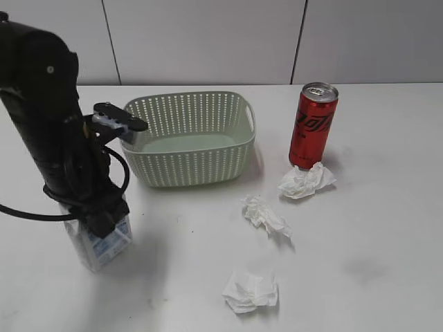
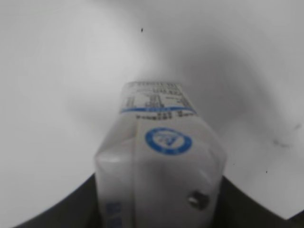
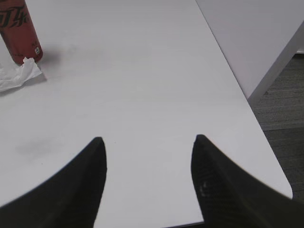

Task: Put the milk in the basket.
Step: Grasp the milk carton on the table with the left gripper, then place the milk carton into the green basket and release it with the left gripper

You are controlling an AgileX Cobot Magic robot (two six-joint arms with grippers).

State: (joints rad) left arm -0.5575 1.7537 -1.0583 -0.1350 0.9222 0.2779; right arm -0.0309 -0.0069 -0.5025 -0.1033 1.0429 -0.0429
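Note:
The milk, a small white carton with blue print, is held tilted just above the table at the front left. My left gripper points down on it from above and is shut on it. In the left wrist view the milk fills the space between the dark jaws, which press on both of its sides. The pale green basket stands behind and to the right of the milk, with nothing in it. My right gripper is open and empty over bare table near the right edge; it does not show in the exterior view.
A red can stands right of the basket, with crumpled tissue at its foot. Two more tissue wads lie in front of the basket. The table's right edge is close to my right gripper.

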